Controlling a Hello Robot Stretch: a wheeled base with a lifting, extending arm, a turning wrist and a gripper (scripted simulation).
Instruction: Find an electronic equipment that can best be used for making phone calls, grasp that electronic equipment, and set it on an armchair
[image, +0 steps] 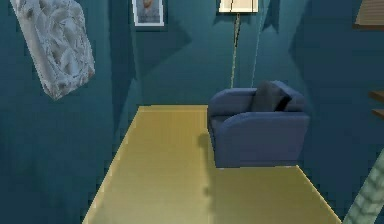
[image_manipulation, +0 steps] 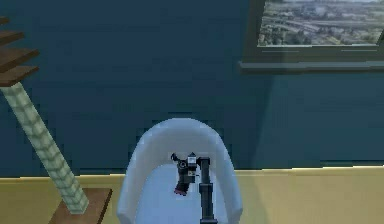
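A pale blue armchair (image_manipulation: 150, 165) with a rounded back stands against the dark teal wall, low in the arm side view. The dark arm (image_manipulation: 207, 200) rises from the bottom edge in front of its seat. My gripper (image_manipulation: 183, 178) lies against the chair's seat and backrest, so I cannot tell whether it holds anything. I cannot make out a phone there. A second, darker blue armchair (image: 258, 128) sits right of centre in the forward view with a dark cushion (image: 270, 97) on it.
A floor lamp (image: 237, 40) stands behind the dark armchair. A grey relief (image: 58, 45) and a framed picture (image: 148, 12) hang on the walls. A checkered post (image_manipulation: 45, 150) on a wooden base stands left of the pale chair. A window (image_manipulation: 320, 25) is above right.
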